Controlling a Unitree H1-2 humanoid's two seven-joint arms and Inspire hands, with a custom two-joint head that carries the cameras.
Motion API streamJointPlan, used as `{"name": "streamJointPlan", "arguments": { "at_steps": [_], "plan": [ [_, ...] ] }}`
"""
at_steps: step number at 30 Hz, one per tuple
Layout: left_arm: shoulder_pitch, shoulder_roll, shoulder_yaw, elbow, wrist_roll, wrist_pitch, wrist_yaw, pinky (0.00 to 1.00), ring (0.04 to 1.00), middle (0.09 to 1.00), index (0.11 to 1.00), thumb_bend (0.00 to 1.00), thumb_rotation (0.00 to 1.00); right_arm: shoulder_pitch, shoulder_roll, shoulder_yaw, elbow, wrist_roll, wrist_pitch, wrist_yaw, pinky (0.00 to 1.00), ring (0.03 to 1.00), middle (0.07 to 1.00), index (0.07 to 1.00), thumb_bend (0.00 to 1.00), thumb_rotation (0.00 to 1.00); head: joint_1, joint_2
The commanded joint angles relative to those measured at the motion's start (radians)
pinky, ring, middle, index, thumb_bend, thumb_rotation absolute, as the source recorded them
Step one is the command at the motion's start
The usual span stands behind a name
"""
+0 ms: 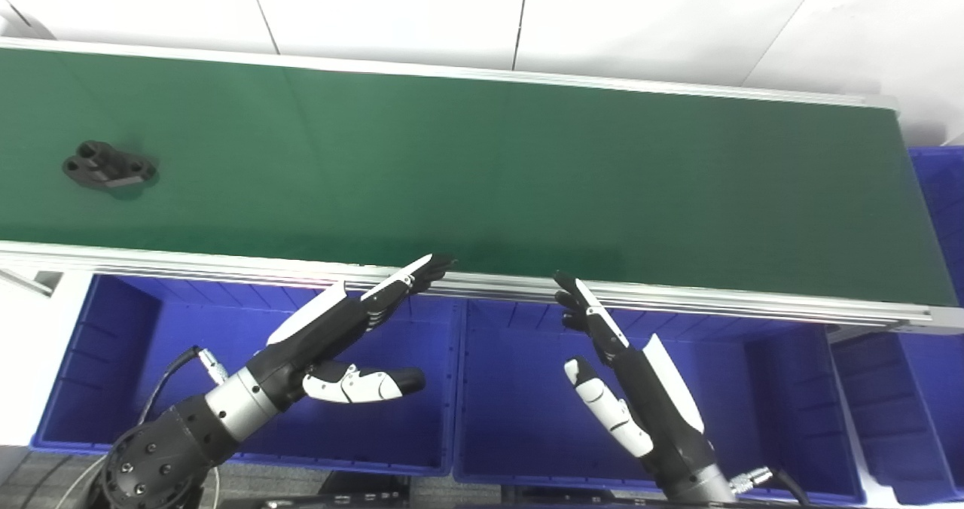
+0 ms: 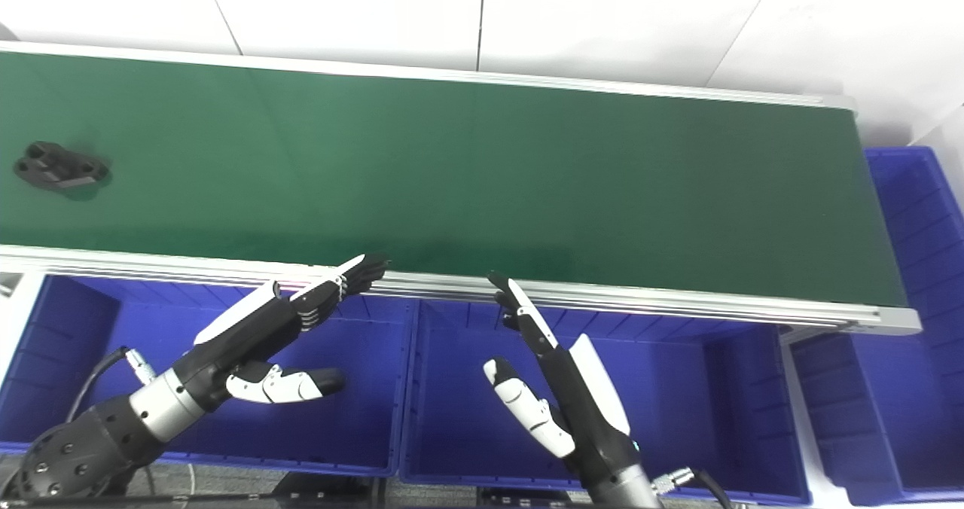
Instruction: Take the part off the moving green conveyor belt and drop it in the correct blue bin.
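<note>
Both robot hands — left (image 1: 354, 321), right (image 1: 625, 366) — are waiting released, holding nothing, over the bins (image 1: 527, 419) at the belt's (image 1: 527, 178) near edge, seemingly because the part (image 1: 109, 169) is lying far left, beyond reach.

Left hand (image 1: 331, 328): black fingers with white plastic back plates, white-and-black thumb, silver metal wrist cuff (image 1: 239, 400), black forearm housing with screw heads (image 1: 143, 460), thin black cable with silver plug (image 1: 207, 362). Right hand (image 1: 629, 373): same black-and-white shells, silver connector (image 1: 745, 481) at wrist.
</note>
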Motion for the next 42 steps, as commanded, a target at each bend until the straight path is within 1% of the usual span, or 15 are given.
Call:
{"name": "streamJointPlan", "arguments": {
  "at_steps": [1,2,3,4,5,6,9,11,12,13,16,27,33,39,42],
  "plan": [
    [-0.003,0.007,-0.001,-0.012,0.009,-0.031,0.009,0.99,1.0,1.0,1.0,0.36,0.58,0.003,0.004,0.001,-0.015,0.011,-0.029,-0.006,0.89,0.947,0.974,0.973,0.39,1.0,0.002,-0.01],
    [0.002,0.006,-0.003,-0.005,0.015,-0.04,0.01,0.99,1.0,1.0,1.0,0.35,0.59,0.007,0.003,0.002,-0.006,0.009,-0.041,-0.009,0.89,0.947,0.975,0.973,0.39,1.0,0.016,-0.065],
    [0.006,0.005,-0.006,0.003,0.014,-0.049,0.009,0.99,1.0,1.0,1.0,0.35,0.59,0.01,0.0,0.003,0.004,0.007,-0.054,-0.012,0.89,0.946,0.975,0.973,0.39,1.0,0.022,-0.079],
    [0.012,0.0,-0.01,0.021,0.015,-0.068,0.01,0.99,1.0,1.0,1.0,0.35,0.58,0.014,-0.007,0.003,0.027,0.01,-0.081,-0.018,0.89,0.948,0.976,0.975,0.38,1.0,0.065,-0.142],
    [0.017,-0.005,-0.012,0.039,0.014,-0.089,0.012,0.99,1.0,1.0,1.0,0.36,0.57,0.018,-0.011,0.002,0.045,0.011,-0.103,-0.023,0.89,0.95,0.977,0.975,0.38,1.0,0.065,-0.142],
    [0.022,-0.016,-0.018,0.068,0.019,-0.121,0.017,0.98,1.0,1.0,1.0,0.37,0.56,0.022,-0.018,-0.001,0.072,0.012,-0.133,-0.031,0.89,0.95,0.978,0.974,0.38,1.0,0.134,-0.226],
    [0.028,-0.038,-0.036,0.141,0.059,-0.192,0.034,0.95,0.993,1.0,0.995,0.39,0.51,0.029,-0.031,-0.012,0.14,0.011,-0.19,-0.05,0.89,0.949,0.978,0.968,0.37,1.0,0.182,-0.349],
    [0.024,-0.041,-0.044,0.172,0.065,-0.218,0.037,0.92,0.983,1.0,0.983,0.4,0.47,0.027,-0.032,-0.013,0.169,0.022,-0.205,-0.053,0.88,0.946,0.976,0.966,0.34,1.0,0.175,-0.378],
    [0.022,-0.042,-0.046,0.183,0.063,-0.228,0.037,0.91,0.974,1.0,0.976,0.41,0.45,0.025,-0.031,-0.013,0.178,0.03,-0.209,-0.053,0.88,0.95,0.978,0.967,0.3,0.95,0.168,-0.387],
    [0.02,-0.042,-0.047,0.188,0.053,-0.226,0.034,0.9,0.971,1.0,0.974,0.41,0.45,0.023,-0.026,-0.012,0.186,0.04,-0.214,-0.054,0.88,0.952,0.979,0.967,0.29,0.93,0.157,-0.393],
    [0.019,-0.04,-0.047,0.189,0.043,-0.219,0.03,0.88,0.963,0.999,0.97,0.39,0.4,0.022,-0.015,-0.011,0.186,0.043,-0.21,-0.057,0.84,0.927,0.96,0.948,0.18,0.72,0.148,-0.394],
    [0.016,-0.036,-0.048,0.174,0.055,-0.212,0.032,0.87,0.959,0.993,0.957,0.39,0.41,0.021,-0.019,-0.017,0.176,0.023,-0.214,-0.057,0.81,0.917,0.955,0.939,0.14,0.6,0.132,-0.362],
    [0.016,-0.032,-0.044,0.15,0.059,-0.196,0.034,0.87,0.958,0.995,0.962,0.39,0.42,0.028,-0.026,-0.022,0.06,-0.012,-0.188,-0.046,0.77,0.898,0.94,0.922,0.19,0.68,0.11,-0.309],
    [0.014,-0.032,-0.042,0.14,0.054,-0.182,0.035,0.89,0.975,1.0,0.973,0.41,0.39,-0.005,-0.003,-0.047,-0.131,-0.037,-0.1,-0.022,0.74,0.862,0.898,0.884,0.26,0.8,0.103,-0.298],
    [0.008,-0.033,-0.042,0.142,0.054,-0.178,0.035,0.89,0.971,1.0,0.973,0.42,0.37,-0.079,0.025,-0.073,-0.228,-0.042,-0.01,0.003,0.74,0.859,0.883,0.872,0.33,0.83,0.094,-0.289]
  ]
}}
